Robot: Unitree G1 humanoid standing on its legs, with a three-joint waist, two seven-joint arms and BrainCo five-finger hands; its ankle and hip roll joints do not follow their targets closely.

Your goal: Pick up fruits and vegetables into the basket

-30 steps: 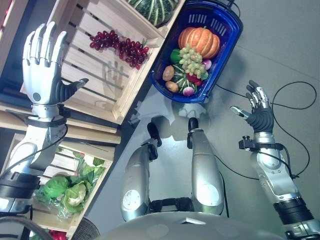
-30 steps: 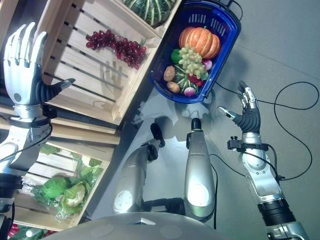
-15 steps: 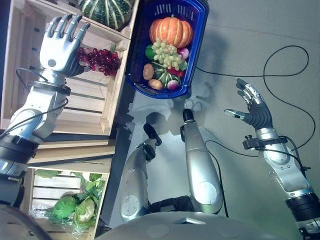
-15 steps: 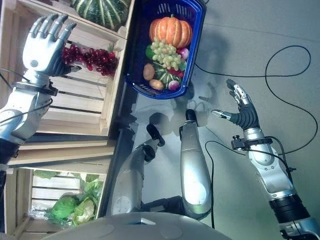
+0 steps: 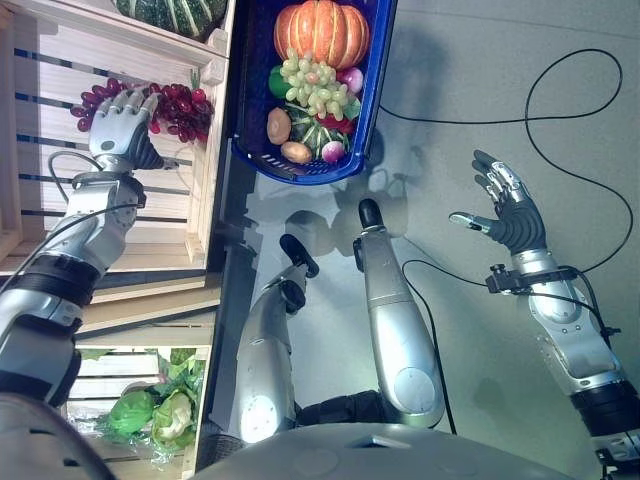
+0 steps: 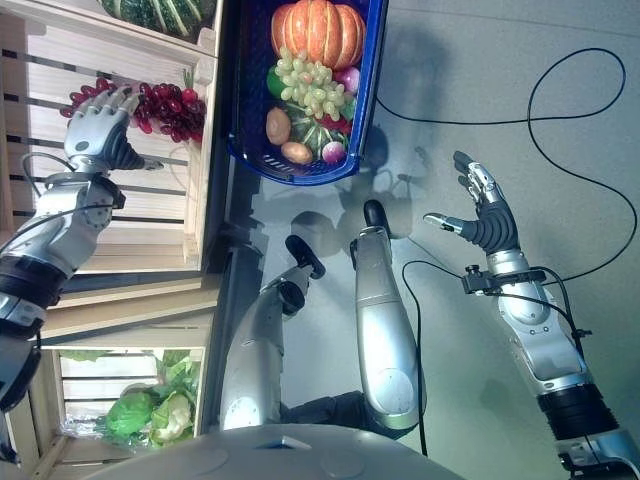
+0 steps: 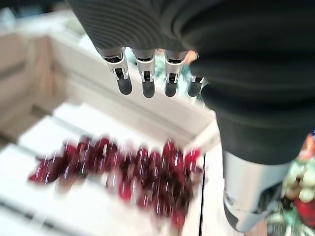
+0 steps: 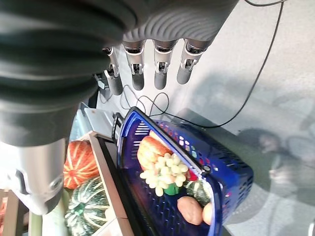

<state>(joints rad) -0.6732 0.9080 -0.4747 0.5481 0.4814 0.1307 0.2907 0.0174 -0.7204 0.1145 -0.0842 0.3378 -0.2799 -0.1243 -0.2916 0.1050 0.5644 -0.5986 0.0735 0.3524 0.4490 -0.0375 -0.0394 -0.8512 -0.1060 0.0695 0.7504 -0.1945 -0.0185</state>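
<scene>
One bunch of red grapes (image 5: pixel 170 102) in crate, left robot hand (image 5: pixel 122 122) open above it

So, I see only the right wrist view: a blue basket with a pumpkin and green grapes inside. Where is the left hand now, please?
Observer: The left hand is over the red grapes in the upper wooden crate, fingers straight, not closed on them.
Operator: Is there other produce to pick?
Observer: Yes, green cabbages lie in a lower crate, on the robot's left.
</scene>
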